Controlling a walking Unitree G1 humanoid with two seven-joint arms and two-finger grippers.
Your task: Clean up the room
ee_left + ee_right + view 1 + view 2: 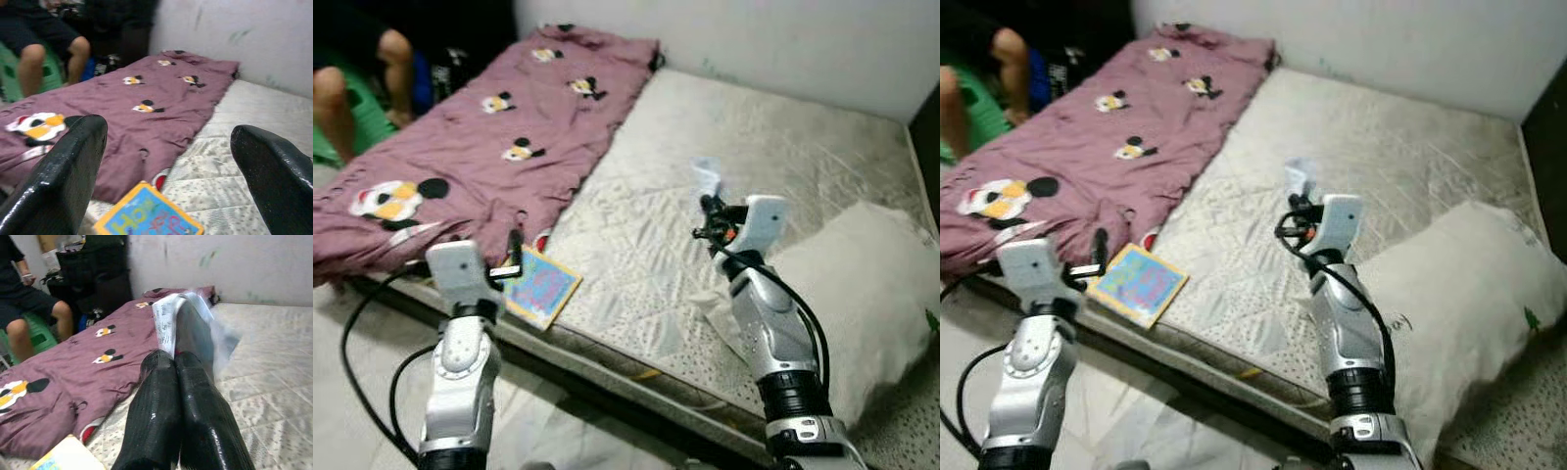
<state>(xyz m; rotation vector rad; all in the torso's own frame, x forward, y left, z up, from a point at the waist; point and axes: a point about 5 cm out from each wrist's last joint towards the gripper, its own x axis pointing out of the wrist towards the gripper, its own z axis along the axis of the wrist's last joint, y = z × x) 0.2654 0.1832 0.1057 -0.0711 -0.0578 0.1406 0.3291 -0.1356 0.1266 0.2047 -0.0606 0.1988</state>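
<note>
**Right tool pinching wrapper over mattress**

Your right tool (171,377) is pressed together on a clear plastic wrapper (188,313), held above the bare mattress (822,166). Your left tool (166,161) is spread wide, near the colourful book (541,286) at the mattress's near edge, beside the purple blanket (499,137). Pillow (862,294) on the right. A person's knees (362,88) show far left.

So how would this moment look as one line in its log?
right gripper: shut on plastic wrapper, above mattress | left gripper: open, near book | blanket: on mattress
</note>
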